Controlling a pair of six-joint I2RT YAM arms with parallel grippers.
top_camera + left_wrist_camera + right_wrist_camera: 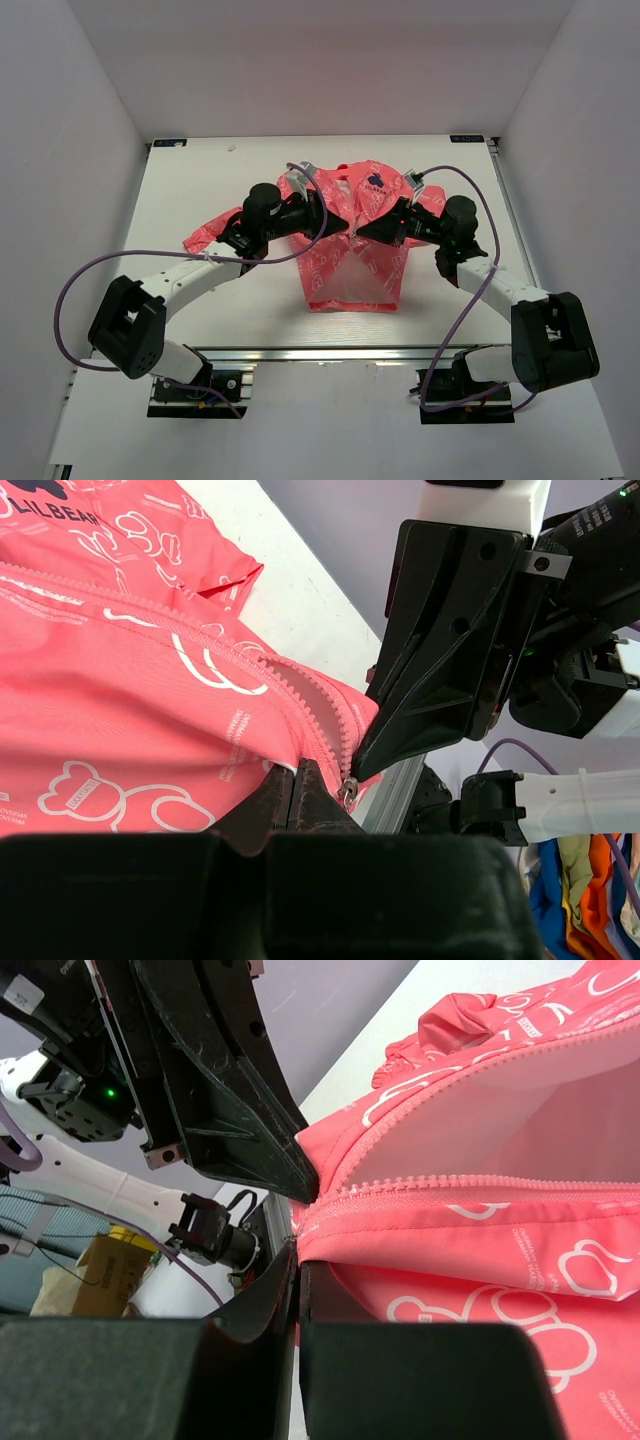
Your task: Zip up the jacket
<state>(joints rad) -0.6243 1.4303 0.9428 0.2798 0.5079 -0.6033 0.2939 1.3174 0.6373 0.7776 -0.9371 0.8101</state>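
Note:
The coral-pink jacket [355, 275] with white print lies mid-table, its dark blue emblem [375, 183] toward the far side. Its near part is lifted between my two grippers, which meet tip to tip. My left gripper [343, 228] is shut on the fabric edge beside the zipper teeth, as the left wrist view [297, 775] shows. The metal zipper slider [348, 791] hangs just right of it, at the tip of my right gripper [368, 763]. My right gripper [300, 1260] is shut on the other front edge of the jacket [480, 1230]. The zipper is open above the slider.
The white table [200, 180] is walled in white on three sides. An aluminium rail [330, 353] runs along the near edge between the arm bases. Purple cables [90, 275] loop beside both arms. Coloured cloths [585, 880] lie off the table.

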